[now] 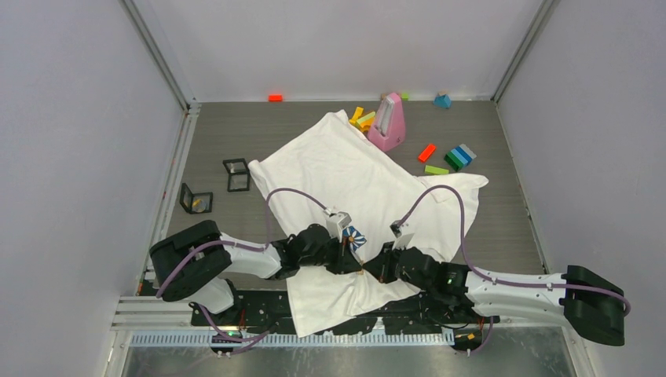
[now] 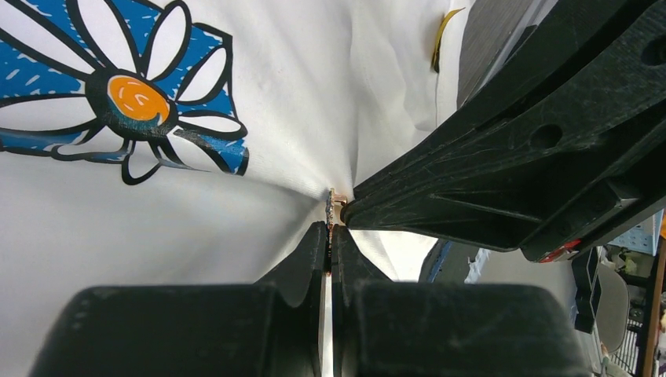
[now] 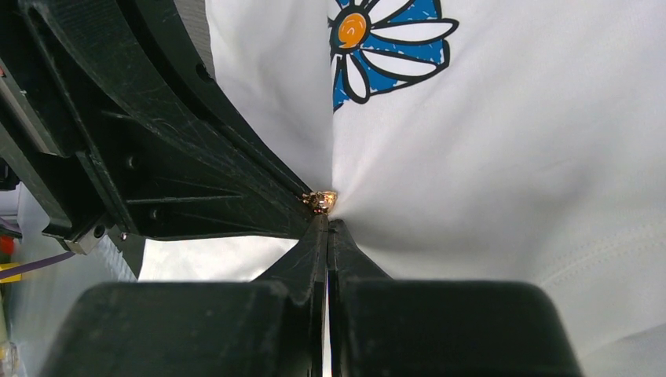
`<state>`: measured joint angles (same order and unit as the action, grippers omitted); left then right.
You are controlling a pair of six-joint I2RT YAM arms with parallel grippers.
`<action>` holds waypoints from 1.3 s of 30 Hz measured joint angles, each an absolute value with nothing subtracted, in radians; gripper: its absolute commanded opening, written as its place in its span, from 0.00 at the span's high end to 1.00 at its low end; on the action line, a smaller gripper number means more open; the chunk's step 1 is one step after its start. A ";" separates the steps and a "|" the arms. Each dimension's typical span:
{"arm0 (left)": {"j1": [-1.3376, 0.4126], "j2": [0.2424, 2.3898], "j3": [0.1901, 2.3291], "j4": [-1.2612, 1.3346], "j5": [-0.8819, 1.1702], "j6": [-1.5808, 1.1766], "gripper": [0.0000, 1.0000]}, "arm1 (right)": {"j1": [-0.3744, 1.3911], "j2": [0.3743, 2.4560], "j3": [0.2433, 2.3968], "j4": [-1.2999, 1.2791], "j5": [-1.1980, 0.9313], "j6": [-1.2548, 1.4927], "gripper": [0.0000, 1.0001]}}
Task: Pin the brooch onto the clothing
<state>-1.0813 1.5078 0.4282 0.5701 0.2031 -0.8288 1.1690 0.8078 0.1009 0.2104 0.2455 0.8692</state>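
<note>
The clothing (image 1: 338, 169), a white T-shirt with a blue-and-white daisy print (image 1: 355, 237), lies spread on the table. Both grippers meet tip to tip on it just below the daisy. The brooch (image 2: 333, 207), a small gold piece, stands edge-on between the tips of my left gripper (image 2: 330, 236), which is shut on it. My right gripper (image 3: 328, 224) is shut too, its tips right by the brooch (image 3: 320, 201) on the other side. The white cloth (image 3: 487, 157) is drawn into a puckered point at the brooch. In the top view the brooch (image 1: 361, 271) is only a speck between the fingers.
At the back stand a pink upright object (image 1: 388, 122), with loose coloured blocks (image 1: 455, 157) on both sides of it and an orange block (image 1: 275, 97) by the wall. Two small black frames (image 1: 236, 174) (image 1: 196, 200) lie left of the shirt. Walls close in both sides.
</note>
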 measured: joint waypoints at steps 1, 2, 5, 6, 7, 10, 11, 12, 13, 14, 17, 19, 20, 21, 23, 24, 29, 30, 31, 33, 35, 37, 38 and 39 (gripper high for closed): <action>-1.081 1.510 0.428 0.571 0.204 -0.829 1.00 | 1.169 0.810 0.101 0.211 0.245 0.869 0.99; -1.081 1.511 0.428 0.571 0.206 -0.829 1.00 | 1.169 0.813 0.101 0.211 0.245 0.870 0.99; -1.081 1.512 0.428 0.571 0.208 -0.829 1.00 | 1.169 0.818 0.101 0.213 0.245 0.870 0.99; -1.081 1.512 0.428 0.572 0.210 -0.829 1.00 | 1.169 0.818 0.100 0.215 0.245 0.870 1.00; -1.081 1.512 0.428 0.572 0.211 -0.829 1.00 | 1.169 0.818 0.098 0.217 0.245 0.870 1.00; -1.081 1.513 0.428 0.574 0.215 -0.827 1.00 | 1.169 0.823 0.095 0.225 0.245 0.870 0.99; -1.080 1.513 0.428 0.574 0.216 -0.826 1.00 | 1.169 0.829 0.095 0.230 0.245 0.870 0.99; -1.079 1.514 0.428 0.574 0.218 -0.825 1.00 | 1.169 0.835 0.095 0.235 0.245 0.870 0.99; -1.079 1.515 0.428 0.574 0.218 -0.825 1.00 | 1.169 0.844 0.094 0.242 0.245 0.870 0.99; -1.078 1.515 0.428 0.574 0.218 -0.825 1.00 | 1.169 0.853 0.094 0.249 0.245 0.871 0.99; -1.077 1.517 0.427 0.572 0.215 -0.826 1.00 | 1.169 0.881 0.092 0.277 0.244 0.875 0.99; -1.078 1.517 0.424 0.572 0.204 -0.830 1.00 | 1.169 0.902 0.088 0.301 0.242 0.885 0.99; -1.078 1.516 0.419 0.577 0.200 -0.833 1.00 | 1.169 0.908 0.086 0.311 0.241 0.889 0.99; -1.078 1.516 0.413 0.583 0.197 -0.836 1.00 | 1.169 0.916 0.084 0.320 0.240 0.894 0.99; -1.077 1.512 0.393 0.606 0.187 -0.850 1.00 | 1.169 0.925 0.081 0.332 0.235 0.903 0.99; -1.076 1.506 0.384 0.617 0.183 -0.857 1.00 | 1.169 0.928 0.080 0.338 0.232 0.908 0.99; -1.065 1.476 0.361 0.635 0.176 -0.865 1.00 | 1.169 0.929 0.078 0.358 0.221 0.924 0.99; -1.064 1.475 0.361 0.636 0.176 -0.865 1.00 | 1.169 0.929 0.078 0.360 0.221 0.925 0.99; -1.063 1.474 0.360 0.638 0.176 -0.866 1.00 | 1.169 0.929 0.078 0.360 0.219 0.925 0.99; -1.060 1.474 0.359 0.640 0.176 -0.870 1.00 | 1.169 0.929 0.078 0.360 0.214 0.926 0.99; -1.058 1.474 0.357 0.641 0.176 -0.879 1.00 | 1.169 0.930 0.078 0.360 0.207 0.926 0.99; -1.057 1.474 0.355 0.648 0.176 -0.883 1.00 | 1.167 0.930 0.078 0.360 0.200 0.926 0.99; -1.057 1.474 0.354 0.648 0.176 -0.885 1.00 | 1.167 0.931 0.078 0.360 0.198 0.926 0.96; -1.056 1.474 0.354 0.648 0.176 -0.886 1.00 | 1.167 0.933 0.078 0.360 0.196 0.926 0.95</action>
